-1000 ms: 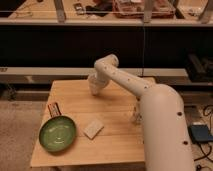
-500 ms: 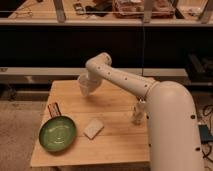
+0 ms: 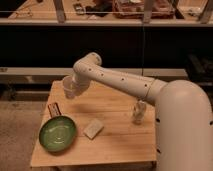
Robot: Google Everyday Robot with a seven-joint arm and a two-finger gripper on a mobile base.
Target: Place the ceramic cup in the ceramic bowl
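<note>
At the tool (image 3: pixel 71 90): clenched, grasping the cup (image 3: pixel 68 85) at the far end of the arm (image 3: pixel 115 82), over the back-left part of the surface (image 3: pixel 120 145). Seems to hold the cup upright and clear of the wood, though hard to say for sure from this angle. Hides most of the tool behind the cup and wrist. Judged as the carry step: grasp made, placing not yet done. Leaves the bowl (image 3: pixel 58 135) near the front-left corner, bare inside, well apart from the cup and toward the front edge, a little to the left in view. Calls next for a swing forward across the surface until centred over the bowl, then a slow descent with the cup kept upright, and release only on contact with the green floor. Asks for some care on the way: a small dark thing (image 3: pixel 53 108) just behind the bowl's rim, between cup and bowl, so better to pass over it with height to spare. Puts a pale block (image 3: pixel 93 128) just beside the bowl on its right in view, apparently not touching. Further out, a white bottle-like figure (image 3: pixel 138 111) below the arm, well apart from the path and no likely bother.
</note>
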